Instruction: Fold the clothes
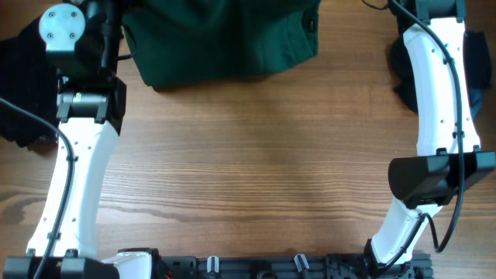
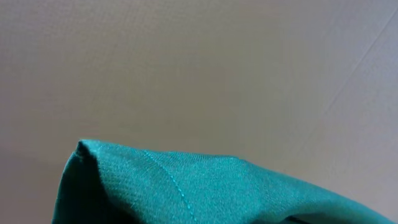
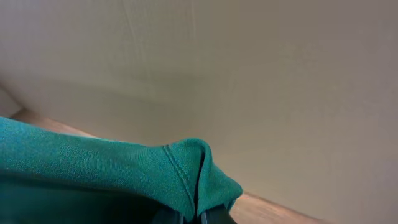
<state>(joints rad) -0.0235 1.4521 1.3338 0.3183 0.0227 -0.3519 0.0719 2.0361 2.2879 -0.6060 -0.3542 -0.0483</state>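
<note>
Garment (image 1: pixel 225 39), dark green, hangs from both arms above the far edge of the wooden surface (image 1: pixel 256 170). Right arm (image 1: pixel 438 93) jaws seem closed on a raised seam fold; left arm (image 1: pixel 77 163) jaws are shut, likely on lifted cloth. Likely step: gripping two corners before spreading. Next move needs an even pull toward the bare middle. Dark cloth (image 1: pixel 15 124) beside each arm could snag.
</note>
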